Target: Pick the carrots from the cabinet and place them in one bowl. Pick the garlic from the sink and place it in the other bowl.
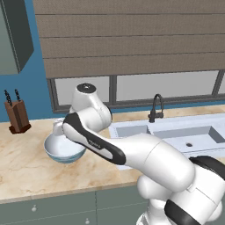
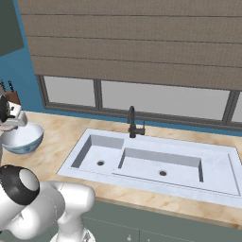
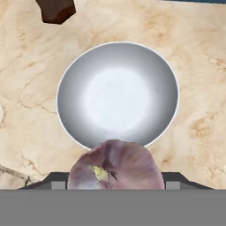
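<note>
My gripper (image 3: 115,181) is shut on the garlic (image 3: 115,165), a pinkish-white bulb held between the two fingertips. Directly below it stands the light blue bowl (image 3: 117,95), whose whitish inside holds nothing. In the left base view the same bowl (image 1: 63,151) sits on the counter left of the sink (image 1: 176,132), with my hand (image 1: 58,128) just above its rim and partly hidden by the arm. The right base view has the hand (image 2: 12,118) over the bowl (image 2: 22,139) at the far left. A corner of the grey-green cabinet (image 1: 13,35) hangs at the upper left.
A brown knife block (image 1: 17,115) stands on the marble counter behind and left of the bowl, near the wall. A dark faucet (image 2: 133,124) rises behind the double sink (image 2: 156,160). Windows with a blind run along the back wall.
</note>
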You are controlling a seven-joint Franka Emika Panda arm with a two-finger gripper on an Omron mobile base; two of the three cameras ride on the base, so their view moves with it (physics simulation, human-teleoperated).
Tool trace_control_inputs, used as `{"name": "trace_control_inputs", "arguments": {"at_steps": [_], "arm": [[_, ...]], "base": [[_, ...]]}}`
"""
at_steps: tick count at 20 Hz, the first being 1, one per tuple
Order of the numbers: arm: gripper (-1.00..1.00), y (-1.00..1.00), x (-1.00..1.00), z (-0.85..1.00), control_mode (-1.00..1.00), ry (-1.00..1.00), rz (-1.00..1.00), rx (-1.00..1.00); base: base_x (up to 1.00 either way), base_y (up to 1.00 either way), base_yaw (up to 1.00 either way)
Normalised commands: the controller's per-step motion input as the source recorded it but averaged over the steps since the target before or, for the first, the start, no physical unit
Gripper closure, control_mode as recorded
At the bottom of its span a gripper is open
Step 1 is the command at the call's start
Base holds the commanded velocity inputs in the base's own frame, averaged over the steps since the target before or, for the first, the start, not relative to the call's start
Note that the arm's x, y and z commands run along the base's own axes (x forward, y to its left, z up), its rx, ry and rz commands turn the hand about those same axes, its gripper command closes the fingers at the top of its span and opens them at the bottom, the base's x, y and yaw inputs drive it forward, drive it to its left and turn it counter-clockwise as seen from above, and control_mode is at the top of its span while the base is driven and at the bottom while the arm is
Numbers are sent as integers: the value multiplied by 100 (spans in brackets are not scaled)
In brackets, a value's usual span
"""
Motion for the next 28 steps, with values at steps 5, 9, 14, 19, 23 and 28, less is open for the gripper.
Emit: {"name": "trace_control_inputs", "arguments": {"at_steps": [5, 9, 14, 19, 23, 28], "arm": [[100, 0, 18, 0, -100, 5, 0, -6], [100, 0, 28, 0, -100, 2, 0, 0], [100, 3, 26, 0, -100, -2, 0, 1], [100, 26, 3, -14, -100, -3, 0, 0], [100, 20, 4, -32, -100, -4, 0, -1], [100, 3, 25, -35, -100, -5, 0, -1]], "base": [[0, 0, 0], [0, 0, 0], [0, 0, 0], [0, 0, 0], [0, 0, 0], [0, 0, 0]]}}
